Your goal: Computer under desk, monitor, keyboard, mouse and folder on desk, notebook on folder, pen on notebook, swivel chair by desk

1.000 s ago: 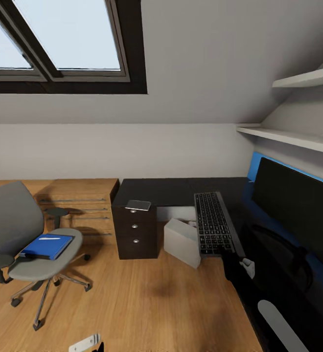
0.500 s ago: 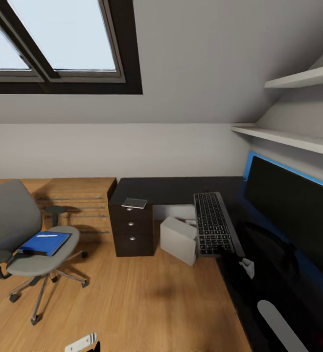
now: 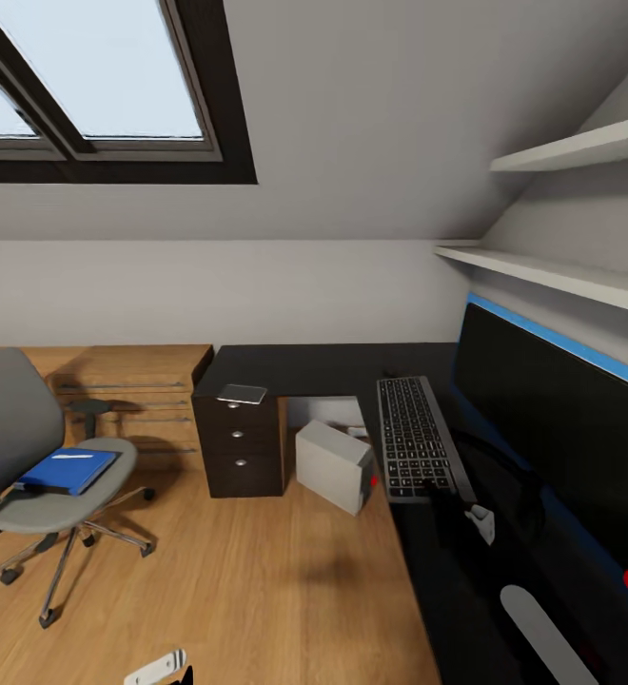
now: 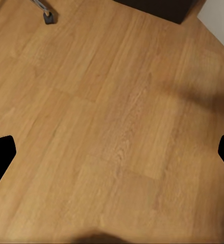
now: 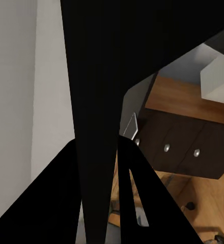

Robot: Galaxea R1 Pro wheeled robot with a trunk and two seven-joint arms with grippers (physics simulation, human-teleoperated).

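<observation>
Left pincer (image 4: 112,152): black fingertips (image 4: 0,157) sit at opposite edges of the left wrist view, spread wide, nothing between them, plank floor (image 4: 117,117) beneath.

Swivel chair (image 3: 29,447): well ahead and left of the left pincer, out on the floor, apart from the tabletop (image 3: 323,366). Folder (image 3: 67,470) lies flat on its seat, pen (image 3: 70,457) on top. Judgement: the folder is stiff, thin and light; take it at an overhanging edge, held level or the slim pen rolls off. Better to lift the pen first, across its barrel.

Notebook (image 3: 243,393): on the tabletop corner over the drawer unit (image 3: 241,447), farther ahead. Judgement: thin and light; slide it to the edge to pinch.

Computer (image 3: 333,466): on the floor at the tabletop edge, tilted, partly out. Judgement: bulky, better pushed than lifted.

Keyboard (image 3: 411,438): held in the right pincer, above the tabletop beside the monitor (image 3: 552,428).

Right pincer: dark shapes block the right wrist view; it holds the keyboard.
</observation>
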